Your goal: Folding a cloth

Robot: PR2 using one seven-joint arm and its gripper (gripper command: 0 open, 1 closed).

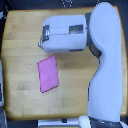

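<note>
The pink-magenta cloth (48, 73) lies flat and unfolded on the wooden table (20, 45), a little left of the middle in the exterior view. It is four-sided with a darker hem. The robot's white arm (105, 70) reaches in from the bottom right and bends left across the upper table. Its forearm (65, 32) ends at a dark metal wrist (44, 36) above the cloth's upper edge. The gripper's fingers do not show from this angle, so I cannot tell how the jaws stand. Nothing looks held.
The table's dark borders run along the top and left edges. A pale object (1, 85) sits at the left edge. White parts of the robot base (60, 122) show at the bottom edge.
</note>
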